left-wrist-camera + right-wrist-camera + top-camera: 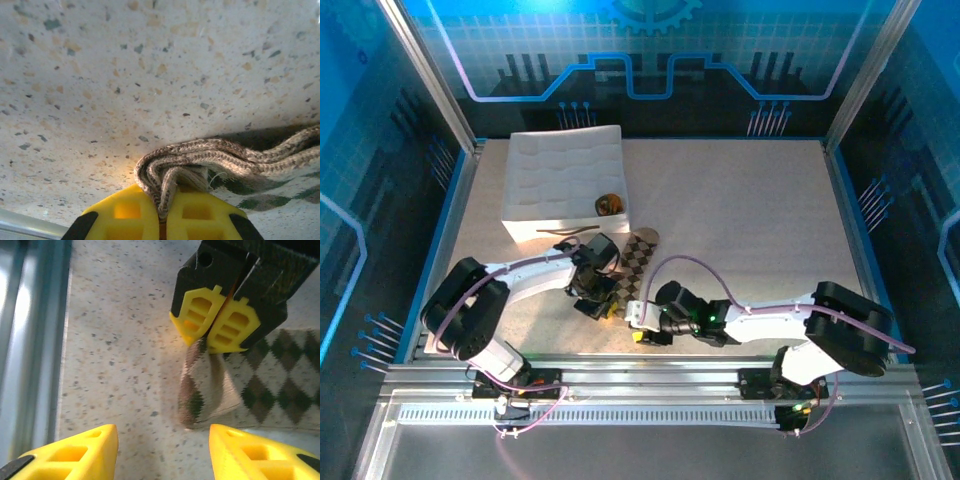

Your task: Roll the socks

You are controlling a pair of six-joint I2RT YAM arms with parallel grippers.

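At the far left of the speckled table (750,210) sits a white quilted tray (555,180), and in its near right corner lies a small rolled sock (609,204), dark with a touch of orange, too small to make out further. Near of the tray, the left arm (520,280) reaches rightward across the table and tips its left gripper (162,212) down onto the surface. Its yellow fingers (127,212) are pressed together with almost no gap, pinching the bunched, folded-over end of the argyle sock (215,157); the ribbed knit bulges out above the fingertips and rests on the table. The rest of this brown-beige diamond sock lies flat, stretching from the pinched near end toward the far right, its far end just beside the tray's near right corner. Right of the clamped end and a little nearer, the right gripper (164,450) hovers low over the table, pointed at the sock's folded end. Its yellow fingers (80,452) stand well apart with nothing between them, and they touch neither the sock nor the left gripper. The right arm (790,320) runs off to the near right.
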